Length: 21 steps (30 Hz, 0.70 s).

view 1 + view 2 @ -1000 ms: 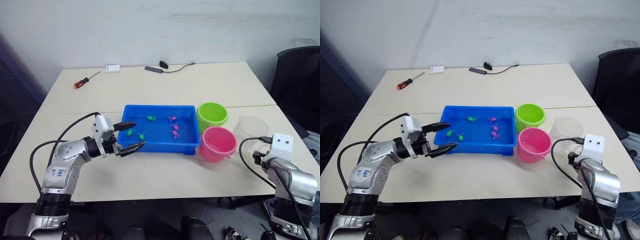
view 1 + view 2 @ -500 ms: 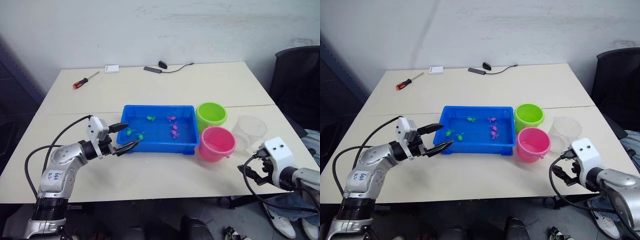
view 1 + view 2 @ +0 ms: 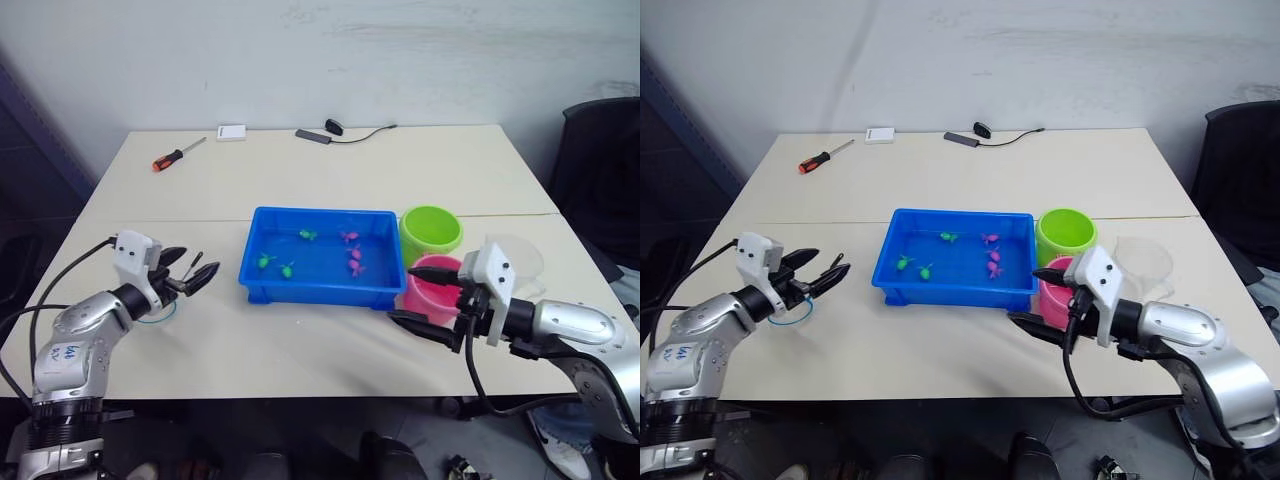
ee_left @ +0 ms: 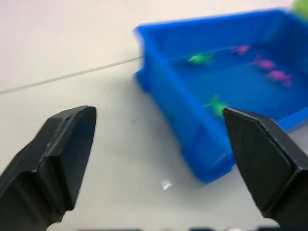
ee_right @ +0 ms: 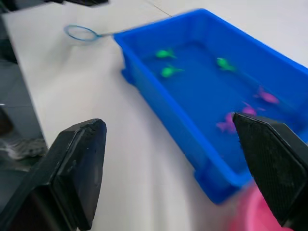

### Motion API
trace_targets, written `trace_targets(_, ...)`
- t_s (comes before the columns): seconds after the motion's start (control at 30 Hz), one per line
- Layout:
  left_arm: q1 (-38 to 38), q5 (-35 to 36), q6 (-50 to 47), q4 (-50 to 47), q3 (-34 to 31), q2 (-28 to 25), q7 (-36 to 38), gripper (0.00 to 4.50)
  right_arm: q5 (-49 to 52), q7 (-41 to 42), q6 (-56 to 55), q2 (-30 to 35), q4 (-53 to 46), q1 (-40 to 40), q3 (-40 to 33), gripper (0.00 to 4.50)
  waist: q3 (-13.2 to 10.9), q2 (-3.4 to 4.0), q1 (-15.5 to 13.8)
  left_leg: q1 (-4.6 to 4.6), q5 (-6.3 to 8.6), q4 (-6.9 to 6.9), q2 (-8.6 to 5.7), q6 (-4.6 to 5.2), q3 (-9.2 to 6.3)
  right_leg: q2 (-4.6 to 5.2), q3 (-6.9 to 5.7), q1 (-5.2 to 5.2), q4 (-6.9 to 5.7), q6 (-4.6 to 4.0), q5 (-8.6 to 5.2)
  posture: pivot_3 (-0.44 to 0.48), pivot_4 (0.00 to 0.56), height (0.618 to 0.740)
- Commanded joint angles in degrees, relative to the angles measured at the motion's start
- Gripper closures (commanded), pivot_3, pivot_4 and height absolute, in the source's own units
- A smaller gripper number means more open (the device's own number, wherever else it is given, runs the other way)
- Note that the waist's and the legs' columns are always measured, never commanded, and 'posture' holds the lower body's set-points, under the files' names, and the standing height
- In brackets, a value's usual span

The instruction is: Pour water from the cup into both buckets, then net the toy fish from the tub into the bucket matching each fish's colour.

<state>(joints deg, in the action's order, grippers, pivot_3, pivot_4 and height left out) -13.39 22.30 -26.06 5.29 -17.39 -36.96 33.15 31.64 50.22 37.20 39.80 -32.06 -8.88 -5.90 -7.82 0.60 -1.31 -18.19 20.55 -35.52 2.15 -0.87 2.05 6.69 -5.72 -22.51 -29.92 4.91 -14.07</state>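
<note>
Both grippers are spread and empty: the left gripper (image 3: 190, 276) hovers over the net (image 3: 790, 311), at the tub's (image 3: 262, 290) nine o'clock, apparently to grasp it; the right gripper (image 3: 424, 295) waits by the pink bucket (image 3: 440, 296).

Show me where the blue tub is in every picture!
Left eye view: the tub sits mid-table.
Right eye view: the same spot, mid-table.
Left wrist view: just ahead of the left gripper, one corner nearest.
Right wrist view: ahead of the right gripper, a long side nearest.
Shared landmark: the green fish inside it.
</note>
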Motion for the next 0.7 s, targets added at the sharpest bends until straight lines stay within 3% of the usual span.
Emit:
trace_targets(0.03, -1.47, -2.32, 1.79, 5.13, -2.02, -2.59, -1.13, 0.00, 0.84, 1.97, -4.07, -1.37, -0.54, -1.30, 2.49, 0.08, 0.02, 0.03, -0.19, 0.02, 0.00, 0.00, 0.10, 0.00, 0.00, 0.03, -0.07, -0.05, 0.00, -0.01, 0.00, 0.000, 0.150, 0.740)
trace_targets(0.37, -11.66, -8.73, 11.47, 28.40, 2.64, -4.33, 2.15, 0.00, -0.75, 3.01, -8.36, -1.16, 1.41, -1.50, 5.07, 0.08, 0.12, -0.06, -0.49, -0.01, 0.00, 0.03, 0.11, 0.01, 0.15, 0.85, -0.78, -0.29, -0.07, -0.08, 0.14, 0.000, 0.150, 0.740)
trace_targets(0.5, -16.89, -11.54, 13.99, 37.81, 5.30, -3.31, 2.39, 0.00, -0.90, 2.29, -8.33, -0.78, 0.41, -0.62, 4.79, 0.08, 0.13, -0.02, -0.37, -0.01, 0.00, 0.03, 0.08, 0.01, 0.27, 0.84, -1.55, -0.06, -0.25, 0.81, 0.71, 0.000, 0.150, 0.740)
trace_targets(0.7, -23.46, -15.20, 19.21, 51.21, 7.91, -2.33, 1.98, 0.00, -0.83, 0.80, -7.99, 0.06, -1.06, 0.70, 3.90, 0.08, 0.13, -0.05, -0.23, -0.04, -0.01, 0.04, 0.08, 0.02, 0.26, 0.84, -2.01, -0.03, -0.19, 0.79, 0.78, 0.000, 0.150, 0.740)
